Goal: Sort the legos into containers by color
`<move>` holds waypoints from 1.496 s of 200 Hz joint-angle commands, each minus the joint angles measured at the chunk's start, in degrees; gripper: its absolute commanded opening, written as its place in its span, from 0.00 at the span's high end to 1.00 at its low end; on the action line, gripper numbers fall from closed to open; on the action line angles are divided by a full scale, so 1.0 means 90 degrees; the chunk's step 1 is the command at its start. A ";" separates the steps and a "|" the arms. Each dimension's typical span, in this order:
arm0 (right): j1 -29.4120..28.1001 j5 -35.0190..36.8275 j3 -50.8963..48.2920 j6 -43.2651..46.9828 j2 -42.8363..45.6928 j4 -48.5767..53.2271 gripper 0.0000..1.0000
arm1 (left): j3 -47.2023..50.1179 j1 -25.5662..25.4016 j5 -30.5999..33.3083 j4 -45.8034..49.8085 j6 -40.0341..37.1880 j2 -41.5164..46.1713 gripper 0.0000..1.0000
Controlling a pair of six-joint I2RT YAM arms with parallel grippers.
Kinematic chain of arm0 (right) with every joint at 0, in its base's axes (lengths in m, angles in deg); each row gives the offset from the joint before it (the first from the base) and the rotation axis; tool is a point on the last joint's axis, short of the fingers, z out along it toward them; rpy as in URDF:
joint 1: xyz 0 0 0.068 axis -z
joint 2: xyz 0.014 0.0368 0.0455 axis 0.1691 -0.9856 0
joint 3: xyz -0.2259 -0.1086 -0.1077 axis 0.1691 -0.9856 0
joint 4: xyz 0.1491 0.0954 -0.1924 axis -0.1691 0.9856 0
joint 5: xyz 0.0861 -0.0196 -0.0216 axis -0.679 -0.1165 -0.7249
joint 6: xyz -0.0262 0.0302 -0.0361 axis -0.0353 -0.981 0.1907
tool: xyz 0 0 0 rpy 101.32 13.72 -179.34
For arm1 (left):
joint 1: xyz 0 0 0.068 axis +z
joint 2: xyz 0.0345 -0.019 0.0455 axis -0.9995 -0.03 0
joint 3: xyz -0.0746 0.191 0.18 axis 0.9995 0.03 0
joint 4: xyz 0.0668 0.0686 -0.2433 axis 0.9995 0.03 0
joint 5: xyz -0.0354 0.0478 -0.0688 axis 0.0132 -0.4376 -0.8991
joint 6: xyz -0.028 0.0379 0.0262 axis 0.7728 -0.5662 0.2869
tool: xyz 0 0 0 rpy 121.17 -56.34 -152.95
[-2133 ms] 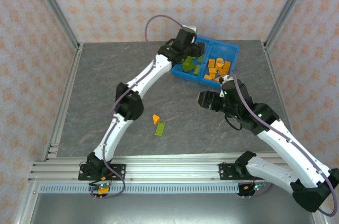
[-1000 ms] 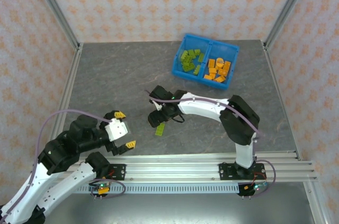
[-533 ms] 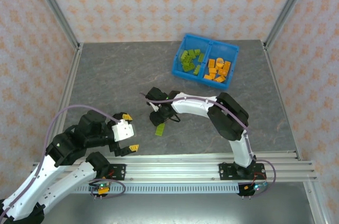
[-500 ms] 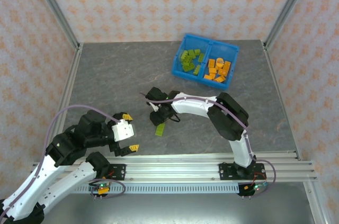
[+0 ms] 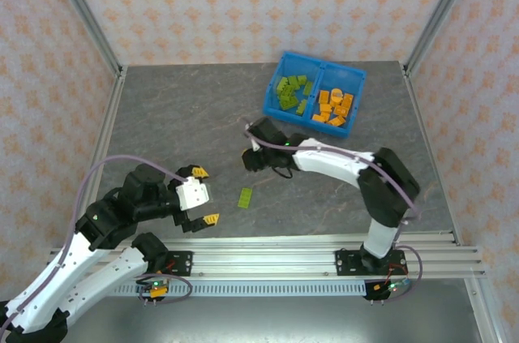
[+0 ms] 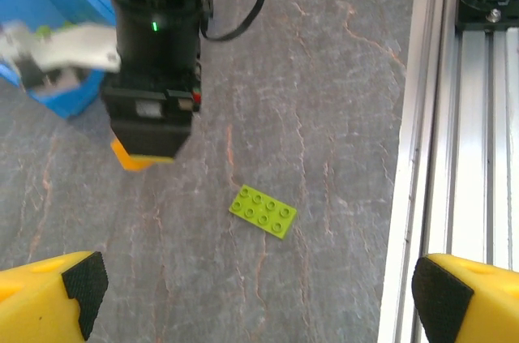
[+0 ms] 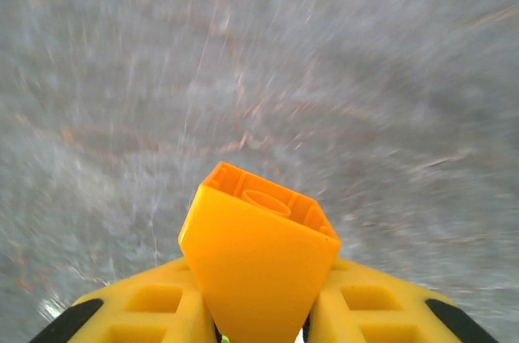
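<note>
Pinching orange brick (image 7: 258,266), right claw (image 5: 253,160) hangs over open tabletop (image 5: 178,120).

A bright blue bin (image 5: 324,63) sits upper right of centre, with lime green legos (image 5: 290,93) in its left compartment and orange legos (image 5: 335,108) in its right. One green plate (image 5: 244,197) lies flat on the table (image 5: 178,116), studs up. One orange brick (image 7: 259,266) is clamped between the jaws of the right gripper (image 7: 258,323).

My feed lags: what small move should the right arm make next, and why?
Probably swing toward the bright blue plastic bin: the right gripper is shut on a small orange studded plastic brick, and the bin's right-hand compartment holds the other orange bricks.
</note>
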 commanded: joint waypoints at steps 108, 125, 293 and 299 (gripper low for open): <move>0.3812 0.0754 -0.0120 -0.1521 0.1500 0.0291 0.71 | -0.1468 -0.0004 0.1564 -0.2546 0.1219 -0.3133 0.00; 0.4201 0.0538 0.0549 -0.1546 0.0714 0.0542 0.71 | -0.1980 0.0129 0.1576 -0.1994 0.1177 -0.3610 0.00; 0.4633 0.0165 0.4044 -0.1642 -0.1915 0.1873 0.48 | -0.0783 0.0286 0.2391 -0.2183 -0.0514 -0.2946 0.00; 0.4589 0.0125 0.3656 -0.1658 -0.1563 0.1727 0.48 | -0.0764 0.0285 0.2478 -0.2156 -0.0546 -0.2947 0.00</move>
